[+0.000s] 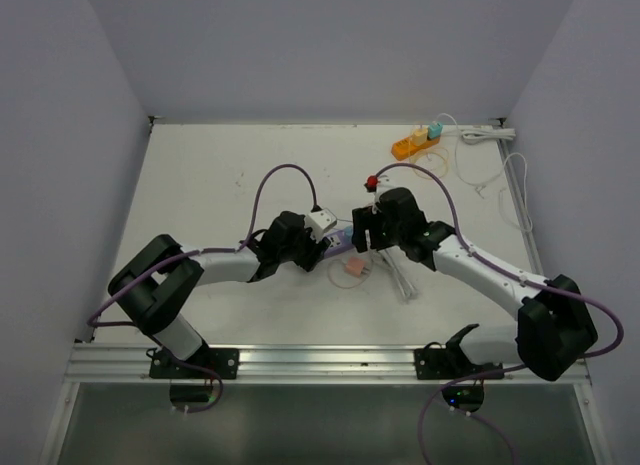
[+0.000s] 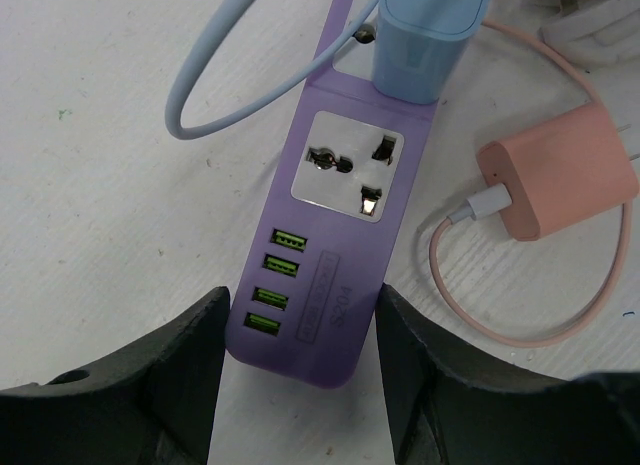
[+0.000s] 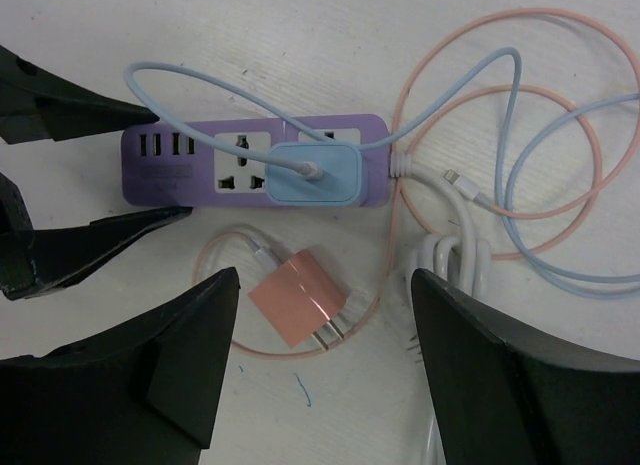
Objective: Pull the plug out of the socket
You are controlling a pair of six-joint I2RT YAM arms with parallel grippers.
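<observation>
Left hand (image 2: 300, 325) is set astride the USB end of the purple strip (image 2: 340, 245), its grip not determinable, and the right hand (image 3: 324, 277) is held open higher up; the blue plug (image 3: 313, 173), seated mid-frame in that strip, is judged light, rigid and smooth, best pinched across its flat sides.

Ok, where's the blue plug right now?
In the right wrist view, the blue plug sits in the purple power strip, toward the end away from its USB ports, beside the loose pink charger.
</observation>
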